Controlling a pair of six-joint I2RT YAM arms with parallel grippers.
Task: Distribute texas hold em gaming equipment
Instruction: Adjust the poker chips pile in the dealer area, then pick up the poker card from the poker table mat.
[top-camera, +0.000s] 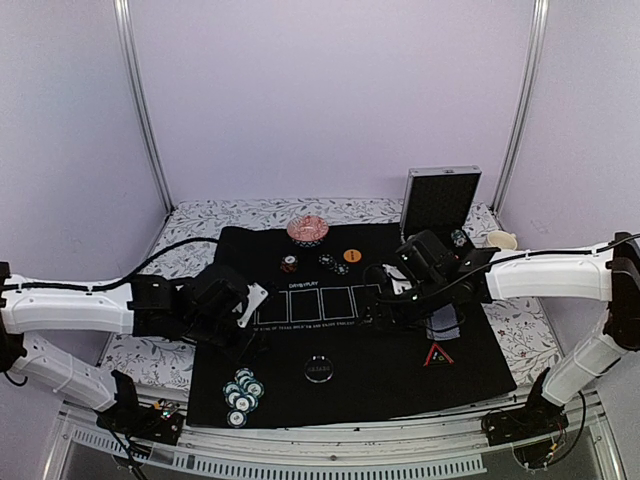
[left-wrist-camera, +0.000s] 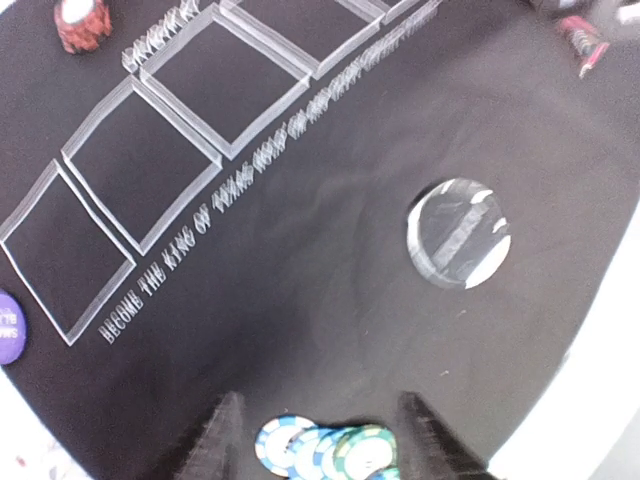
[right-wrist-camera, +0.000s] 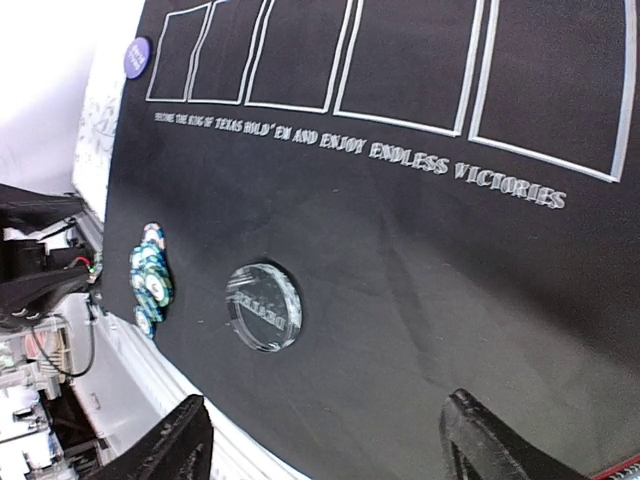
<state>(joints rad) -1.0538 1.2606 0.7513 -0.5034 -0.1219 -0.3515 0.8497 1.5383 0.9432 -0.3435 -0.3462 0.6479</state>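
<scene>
A pile of teal striped chips lies at the mat's near left corner. A clear round dealer button lies near the mat's front middle, and the red-edged black triangle to its right. Red and dark chips and an orange button lie at the back. Blue-grey cards show under the right arm. My left gripper is open and empty over the mat; its view shows the teal chips low between the fingers. My right gripper is open and empty, with the dealer button ahead.
The black mat with white rectangles covers the table's middle. A silver case stands open at the back right. A pink-red round stack sits at the mat's back edge. A blue button lies by the leftmost rectangle.
</scene>
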